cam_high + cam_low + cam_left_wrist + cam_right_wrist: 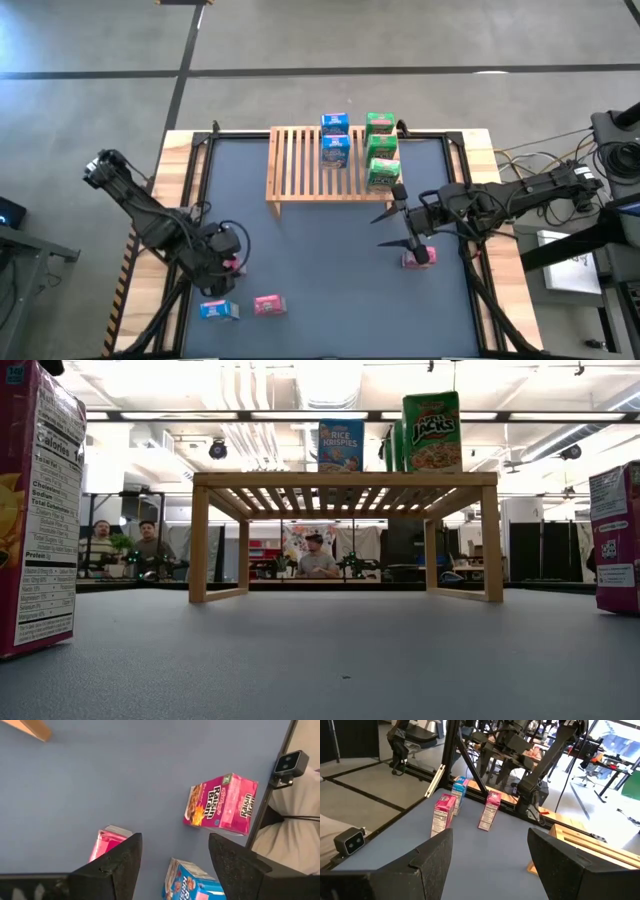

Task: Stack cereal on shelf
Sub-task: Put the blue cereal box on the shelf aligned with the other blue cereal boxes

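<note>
High view, from left to right: the left gripper (228, 262) hangs well above the near-left part of the dark table (320, 260), its fingers spread apart; in the left wrist view nothing sits between them, and a pink cardboard cereal box (233, 264) stands just beside one finger. Nearer the front edge, a blue cardboard cereal box (218, 311) and a second pink cardboard cereal box (270, 305) stand close together, apart from the gripper. At the far middle of the table stands the light wooden slatted shelf (300, 165). On its top, right of centre, two blue printed cereal boxes (335, 138) sit one behind the other, and just to their right three green printed cereal boxes (381, 150) form a row running from far to near. The low view shows these boxes upright on the slats. Right of the shelf and nearer, the right gripper (393, 206) hovers with its fingers apart and nothing between them, pointing left toward the shelf's near right corner. Below that arm, a third pink cereal box (418, 257) stands on the table, apart from the fingers.
</note>
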